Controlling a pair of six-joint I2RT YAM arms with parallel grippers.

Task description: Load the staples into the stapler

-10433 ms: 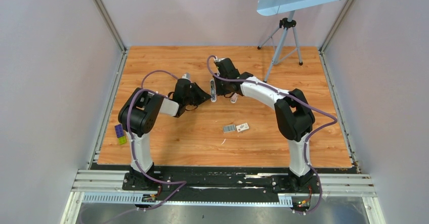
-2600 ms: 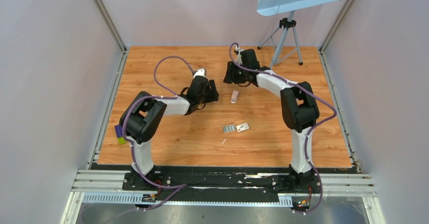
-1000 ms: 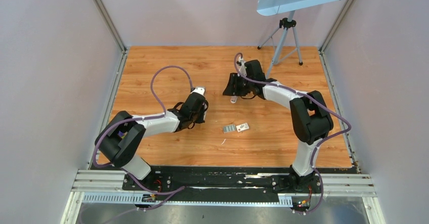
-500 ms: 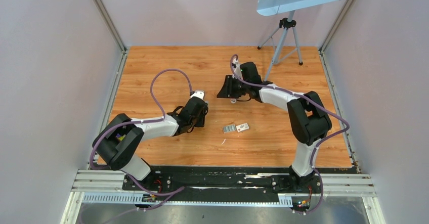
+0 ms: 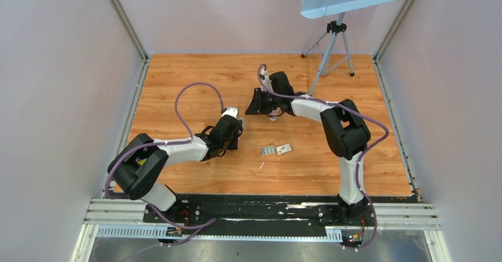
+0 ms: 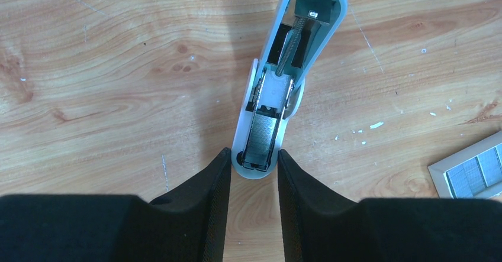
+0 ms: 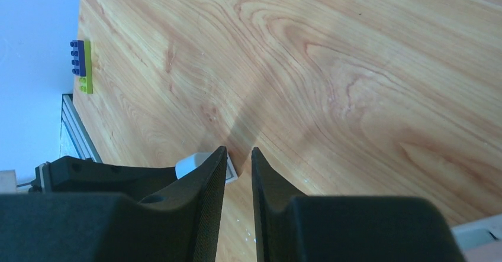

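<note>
The stapler is held opened above the wood, pale blue-grey with its spring and dark metal channel showing. A ridged silvery strip of staples sits in the channel's near end. My left gripper is shut on that rounded end, a fingertip touching each side. From above, the left gripper hides the stapler. More staples lie in a small white box tray. My right gripper hovers beside the left one. The right gripper stands narrowly open with nothing in it. A pale blue-white end shows beside its left finger.
A small white piece lies beside the tray, with a white scrap nearer me. A pale, pink-edged piece shows at the right wrist view's corner. Lego bricks sit at the left table edge. A tripod stands at the back.
The right gripper has slid left across the table toward the left gripper. The left gripper drew slightly nearer to me, then stayed put.
</note>
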